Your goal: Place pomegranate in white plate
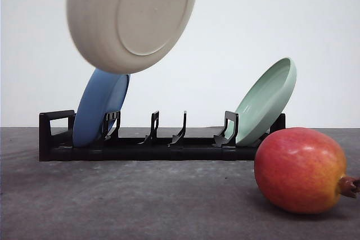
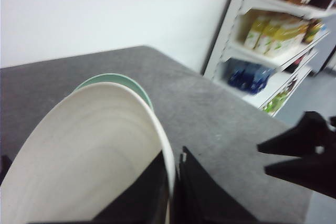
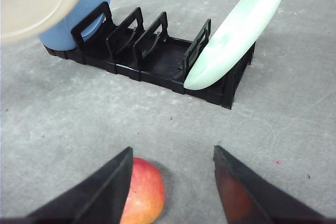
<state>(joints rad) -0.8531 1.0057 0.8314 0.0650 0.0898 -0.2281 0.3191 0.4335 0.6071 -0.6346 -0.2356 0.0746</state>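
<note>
The white plate [image 1: 132,18] hangs tilted in the air above the left end of the rack, its underside toward the front camera. My left gripper [image 2: 173,155] is shut on the white plate's [image 2: 89,150] rim, one finger on each face. The pomegranate [image 1: 301,170] lies on the grey table at the front right, its crown nub pointing right. My right gripper [image 3: 172,150] hovers open off to the side of the pomegranate [image 3: 146,193], apart from it; the fruit sits close to one finger and is partly hidden by it.
A black dish rack [image 1: 146,144] stands across the table's middle. A blue plate [image 1: 98,111] leans in its left slot and a pale green plate [image 1: 267,99] in its right slot. The left wrist view shows stocked shelves [image 2: 278,30] beyond the table's edge.
</note>
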